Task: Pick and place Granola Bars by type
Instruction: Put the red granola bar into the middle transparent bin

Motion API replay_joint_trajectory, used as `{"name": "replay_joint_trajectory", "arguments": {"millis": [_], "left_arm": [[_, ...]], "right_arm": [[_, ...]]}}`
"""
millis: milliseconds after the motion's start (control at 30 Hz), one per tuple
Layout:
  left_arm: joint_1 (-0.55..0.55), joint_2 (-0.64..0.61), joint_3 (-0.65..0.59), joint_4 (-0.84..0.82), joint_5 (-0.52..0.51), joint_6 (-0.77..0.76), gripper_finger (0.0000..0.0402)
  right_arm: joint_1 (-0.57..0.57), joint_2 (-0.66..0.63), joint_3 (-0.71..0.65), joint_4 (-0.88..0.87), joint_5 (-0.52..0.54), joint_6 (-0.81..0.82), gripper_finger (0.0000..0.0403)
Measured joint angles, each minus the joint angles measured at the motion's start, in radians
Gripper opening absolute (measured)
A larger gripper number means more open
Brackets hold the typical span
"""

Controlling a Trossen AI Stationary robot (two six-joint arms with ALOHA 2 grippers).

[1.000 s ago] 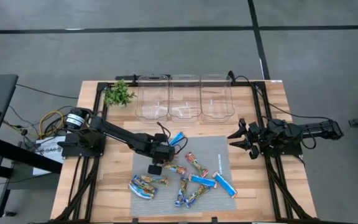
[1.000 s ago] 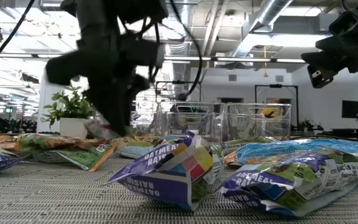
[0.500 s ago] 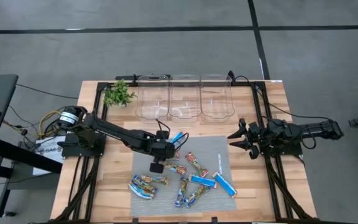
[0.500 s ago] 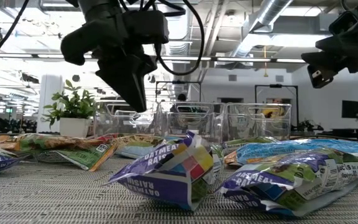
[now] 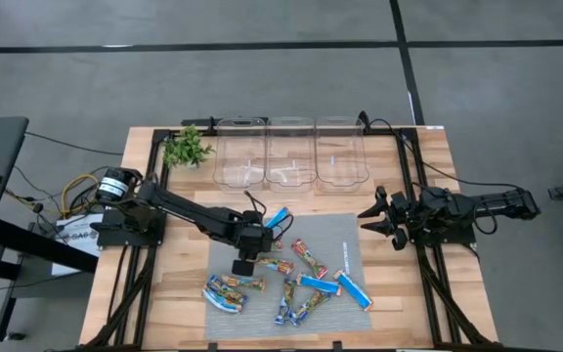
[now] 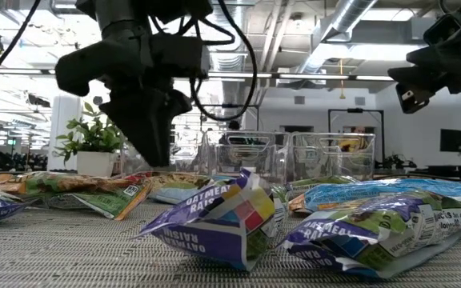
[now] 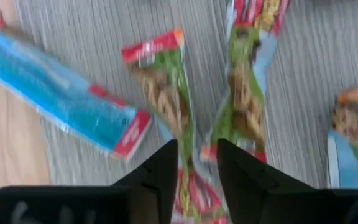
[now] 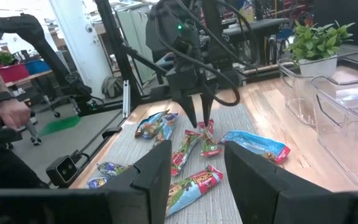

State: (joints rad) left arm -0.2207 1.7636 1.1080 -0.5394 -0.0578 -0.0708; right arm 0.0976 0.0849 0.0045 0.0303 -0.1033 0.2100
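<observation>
Several granola bars lie flat on the grey mat (image 5: 352, 240): bright blue ones (image 5: 280, 217) (image 5: 319, 285), red-green-orange ones (image 5: 280, 264) (image 5: 309, 256), blue-silver-yellow ones (image 5: 225, 291). My left gripper (image 5: 260, 240) hangs above the mat's far left part, fingers pointing down and a little apart, holding nothing. In its wrist view a red-green-orange bar (image 7: 163, 93) lies just under the fingers (image 7: 197, 180), with a blue bar (image 7: 61, 99) beside it. My right gripper (image 5: 377, 217) waits open at the table's right side, clear of the mat.
Three clear bins (image 5: 291, 152) stand in a row at the table's far edge, and a green plant sprig (image 5: 186, 149) stands left of them. A person's hand (image 8: 11, 112) shows in the room beyond the table.
My left gripper has risen from just above the bars on the mat, then come part of the way down again, staying over the mat's far left part. The bars lie as before.
</observation>
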Motion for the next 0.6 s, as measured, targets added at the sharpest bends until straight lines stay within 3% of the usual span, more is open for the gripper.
{"name": "replay_joint_trajectory", "arguments": {"millis": [300,600], "left_arm": [[0.0,0.057,0.0,-0.009,-0.006,0.0,0.0156],[0.001,0.09,0.0,0.019,-0.008,0.006,0.0134]], "right_arm": [[0.0,0.0,0.0,0.0,0.0,0.0,0.0143],[0.0,0.0,0.0,0.004,0.0,0.0,0.0143]]}}
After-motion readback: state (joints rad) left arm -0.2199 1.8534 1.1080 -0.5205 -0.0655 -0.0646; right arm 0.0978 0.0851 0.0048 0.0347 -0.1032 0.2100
